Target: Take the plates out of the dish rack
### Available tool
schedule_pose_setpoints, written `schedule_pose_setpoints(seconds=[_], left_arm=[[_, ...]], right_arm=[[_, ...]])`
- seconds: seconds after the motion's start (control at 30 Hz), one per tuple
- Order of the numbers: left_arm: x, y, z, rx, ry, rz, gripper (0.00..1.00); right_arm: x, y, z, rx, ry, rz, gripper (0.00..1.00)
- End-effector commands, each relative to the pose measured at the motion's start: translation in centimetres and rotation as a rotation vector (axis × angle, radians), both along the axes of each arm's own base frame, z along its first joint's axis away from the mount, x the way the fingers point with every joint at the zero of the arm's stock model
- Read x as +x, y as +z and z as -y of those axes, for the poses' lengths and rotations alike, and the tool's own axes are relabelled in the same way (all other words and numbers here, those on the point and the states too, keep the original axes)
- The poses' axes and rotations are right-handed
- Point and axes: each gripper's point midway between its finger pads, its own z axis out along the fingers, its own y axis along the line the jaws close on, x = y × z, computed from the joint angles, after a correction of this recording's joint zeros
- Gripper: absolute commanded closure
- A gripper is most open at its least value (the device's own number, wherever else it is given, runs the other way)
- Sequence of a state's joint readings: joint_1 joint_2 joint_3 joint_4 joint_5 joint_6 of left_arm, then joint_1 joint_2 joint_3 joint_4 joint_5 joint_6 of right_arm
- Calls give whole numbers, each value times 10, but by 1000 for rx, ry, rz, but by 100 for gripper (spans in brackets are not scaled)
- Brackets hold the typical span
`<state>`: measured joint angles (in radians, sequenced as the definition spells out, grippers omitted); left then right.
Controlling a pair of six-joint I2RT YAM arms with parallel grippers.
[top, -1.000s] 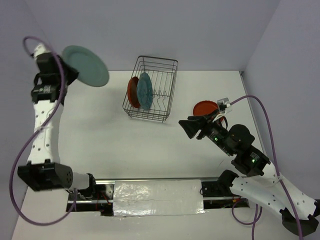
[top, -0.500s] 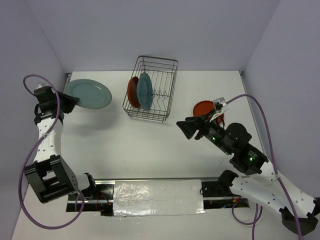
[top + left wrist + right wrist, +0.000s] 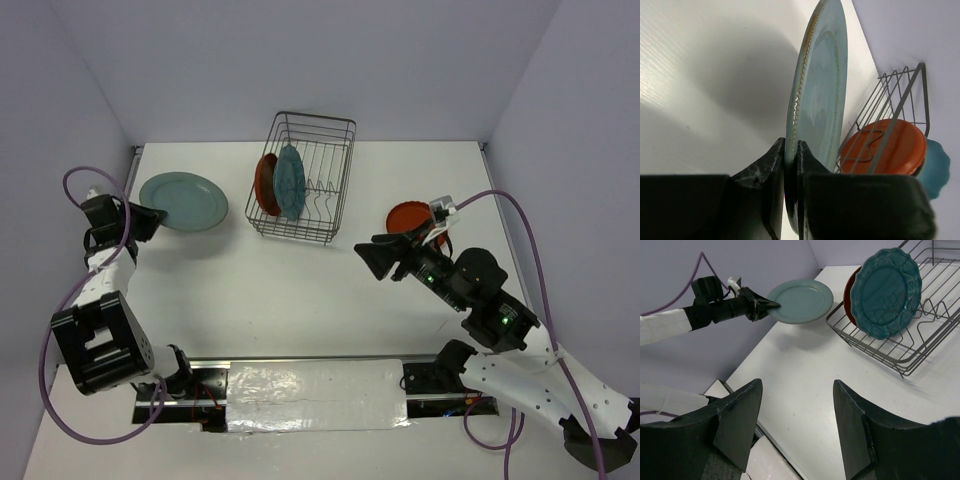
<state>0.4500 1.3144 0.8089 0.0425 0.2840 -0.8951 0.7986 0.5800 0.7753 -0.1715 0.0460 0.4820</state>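
Pinching rim, left jaws hold plate (image 3: 186, 199) beside rack (image 3: 322, 188).

Blue plate (image 3: 885, 292) hides most of the racked orange plate (image 3: 848, 297); left fingers (image 3: 760, 170) cover the grey plate (image 3: 817, 100)'s near rim; right arm (image 3: 470, 280) overlaps the other orange plate (image 3: 405, 215).

Left gripper (image 3: 152, 217) clamps grey-teal plate (image 3: 187, 200); orange-red plate (image 3: 264, 186), teal-blue plate (image 3: 290, 181) upright in dish rack (image 3: 324, 178)

Left arm (image 3: 98, 285): low along the left side, reaching away from its base.
Left gripper (image 3: 791, 145): fingers pinched on the pale grey-teal plate (image 3: 183, 200) rim.
Right arm (image 3: 500, 322): elbow bent, wrist pointing left.
Right gripper (image 3: 797, 385): jaws spread, holding nothing.
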Motion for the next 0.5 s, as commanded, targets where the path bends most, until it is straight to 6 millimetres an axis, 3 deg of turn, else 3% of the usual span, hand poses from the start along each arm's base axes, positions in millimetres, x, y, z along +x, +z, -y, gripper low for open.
schedule_pose_setpoints(seconds=[0.0,0.47], left_arm=[[19,43,1,3,-41,241,100],[21,20,-5,10,-17,219,100]], right_arm=[[-1,12,-3,23,18,39,34],[2,11,-1,17,0,42,34]])
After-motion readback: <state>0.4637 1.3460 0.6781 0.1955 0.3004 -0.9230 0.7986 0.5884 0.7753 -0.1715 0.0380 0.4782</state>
